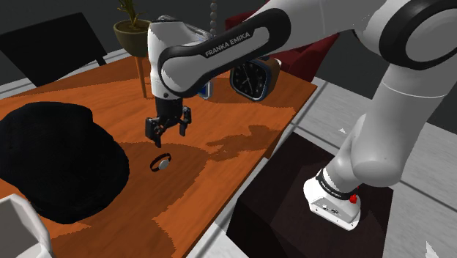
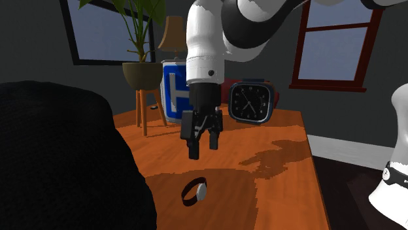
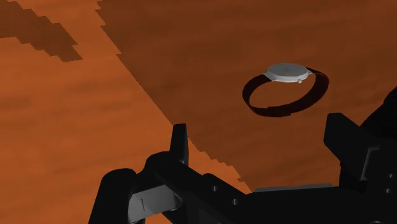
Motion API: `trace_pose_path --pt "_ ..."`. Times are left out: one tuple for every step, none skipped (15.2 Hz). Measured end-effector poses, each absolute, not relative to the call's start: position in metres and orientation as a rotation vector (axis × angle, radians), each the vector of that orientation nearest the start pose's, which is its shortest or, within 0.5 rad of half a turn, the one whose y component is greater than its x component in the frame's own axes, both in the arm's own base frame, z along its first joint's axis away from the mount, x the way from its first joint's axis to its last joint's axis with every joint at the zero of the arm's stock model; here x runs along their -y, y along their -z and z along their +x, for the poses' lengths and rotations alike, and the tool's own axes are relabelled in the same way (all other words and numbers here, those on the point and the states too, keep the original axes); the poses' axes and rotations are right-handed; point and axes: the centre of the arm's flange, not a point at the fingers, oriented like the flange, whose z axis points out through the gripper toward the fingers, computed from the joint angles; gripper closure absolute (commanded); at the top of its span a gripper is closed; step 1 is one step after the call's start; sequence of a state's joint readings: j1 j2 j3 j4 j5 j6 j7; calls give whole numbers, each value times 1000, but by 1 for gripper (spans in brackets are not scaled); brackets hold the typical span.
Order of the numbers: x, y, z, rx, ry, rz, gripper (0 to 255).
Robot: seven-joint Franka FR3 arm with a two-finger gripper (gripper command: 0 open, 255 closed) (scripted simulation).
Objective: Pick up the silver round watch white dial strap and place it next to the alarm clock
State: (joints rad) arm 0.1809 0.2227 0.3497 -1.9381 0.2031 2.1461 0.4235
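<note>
A small watch [image 1: 162, 163] with a silver round case and a dark strap loop lies on the orange wooden table [image 1: 220, 183]. It also shows as the watch [image 2: 196, 191] near the table's front and the watch [image 3: 286, 72] just ahead of the fingers. My gripper [image 1: 169, 133] hangs open a short way above it, with nothing between the fingers. From the second exterior view the gripper [image 2: 204, 149] is over and slightly behind the watch. The gripper [image 3: 261, 143] has its fingers wide apart. The alarm clock [image 1: 253, 79], blue-framed with a black dial [image 2: 249, 102], stands at the table's far end.
A large black rounded mass [image 1: 58, 161] covers the table at the shoulder view's left, close to the watch. A potted plant on a stand [image 2: 140, 72] and a blue and white box [image 2: 173, 91] stand near the clock. The dark stand [image 1: 293, 198] borders the table's edge.
</note>
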Motion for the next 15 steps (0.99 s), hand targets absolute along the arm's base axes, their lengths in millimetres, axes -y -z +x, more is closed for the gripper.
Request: trace_pose_path --pt "-310 -375 520 -19 -174 -2919 0" --pt "-313 -369 522 -19 -175 -2918 0" --pt "-316 -364 522 -20 -175 -2917 0" --pt "-317 -360 522 -20 -175 -2917 0" --pt "-318 -355 521 -20 -175 -2917 0" --pt "-320 -348 520 -20 -176 -2917 0" --pt "-320 -341 519 -20 -176 -2917 0" --pt "-321 -338 519 -20 -176 -2917 0" --pt "-322 -336 519 -20 -176 -2917 0" --pt "-322 -336 519 -20 -176 -2917 0" --pt "-323 -335 519 -20 -175 -2917 0" --pt "-323 -335 518 -20 -175 -2917 0" --pt "-323 -335 518 -20 -175 -2917 0" --pt "-323 -335 518 -20 -175 -2917 0" --pt "-323 -335 518 -20 -175 -2917 255"
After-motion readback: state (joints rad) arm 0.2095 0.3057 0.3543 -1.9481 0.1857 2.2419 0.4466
